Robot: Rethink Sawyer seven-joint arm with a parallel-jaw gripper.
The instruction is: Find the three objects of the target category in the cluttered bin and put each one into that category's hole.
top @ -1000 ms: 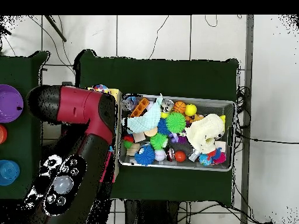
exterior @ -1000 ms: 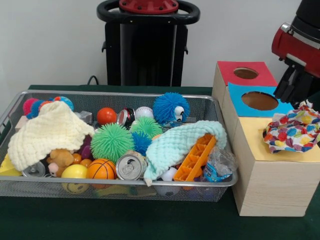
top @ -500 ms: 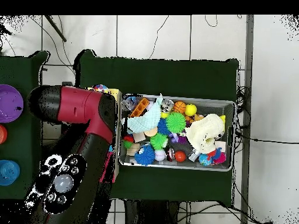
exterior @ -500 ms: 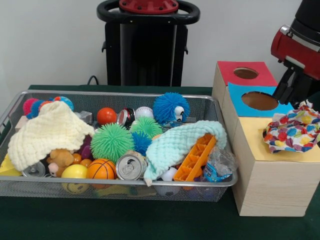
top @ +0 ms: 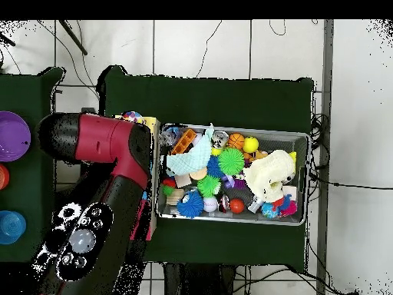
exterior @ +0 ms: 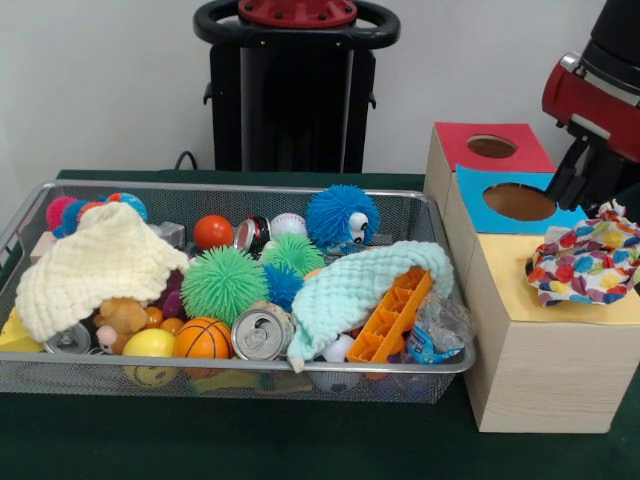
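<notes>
A wire mesh bin (exterior: 230, 375) (top: 301, 177) holds a cream cloth (exterior: 95, 262), a mint cloth (exterior: 350, 285), an orange block (exterior: 393, 318), drink cans (exterior: 260, 335), spiky balls (exterior: 222, 283) and small balls. To its right stand boxes with a red top (exterior: 490, 145), a blue top (exterior: 515, 200) and a yellow top (exterior: 520, 275). A multicoloured cloth (exterior: 588, 260) lies crumpled on the yellow top. My gripper (exterior: 583, 180) hangs just above and behind that cloth, at the blue top's far edge. In the overhead view the arm (top: 115, 192) hides the boxes.
A blue spiky toy with eyes (exterior: 342, 215) sits at the bin's back. A crinkled plastic wrapper (exterior: 435, 330) lies in the bin's corner nearest the boxes. In the overhead view purple (top: 11, 137) and blue (top: 9, 227) round objects rest on the neighbouring table.
The arm has stayed in place over the boxes. The multicoloured cloth and the bin's contents have not moved.
</notes>
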